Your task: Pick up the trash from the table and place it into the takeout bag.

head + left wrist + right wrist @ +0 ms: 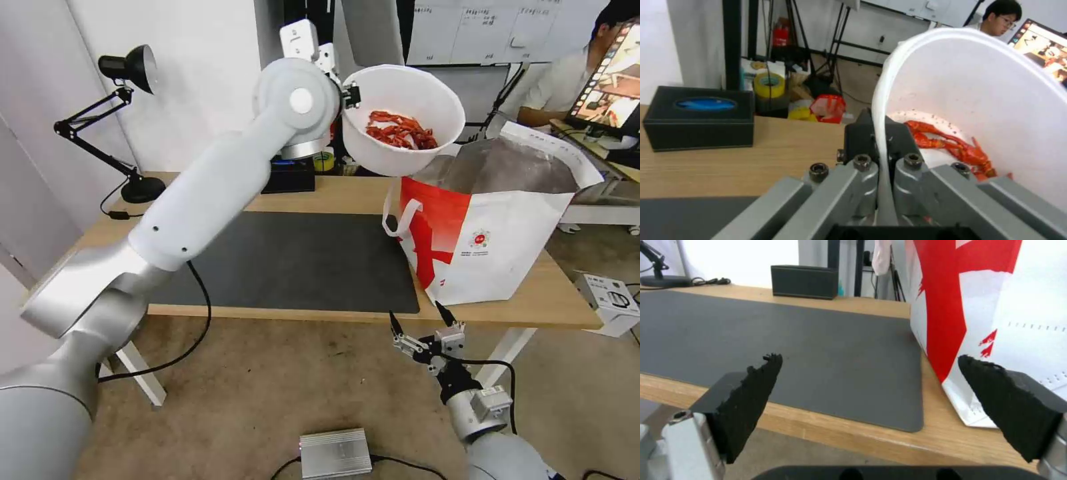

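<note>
Head view, item list. Left gripper: raised above bench, fingers clamped on rim of white bowl. Bowl tilted, red crayfish shells inside, held in air just above the rear-left edge of takeout bag mouth. Bag: upright on bench at right end, touching right edge of dark grey mat, foil lining visible. Right gripper: low, in front of bench edge below bag, fingers spread wide, holding 0 items. Black tissue box & desk lamp at bench rear.
</note>
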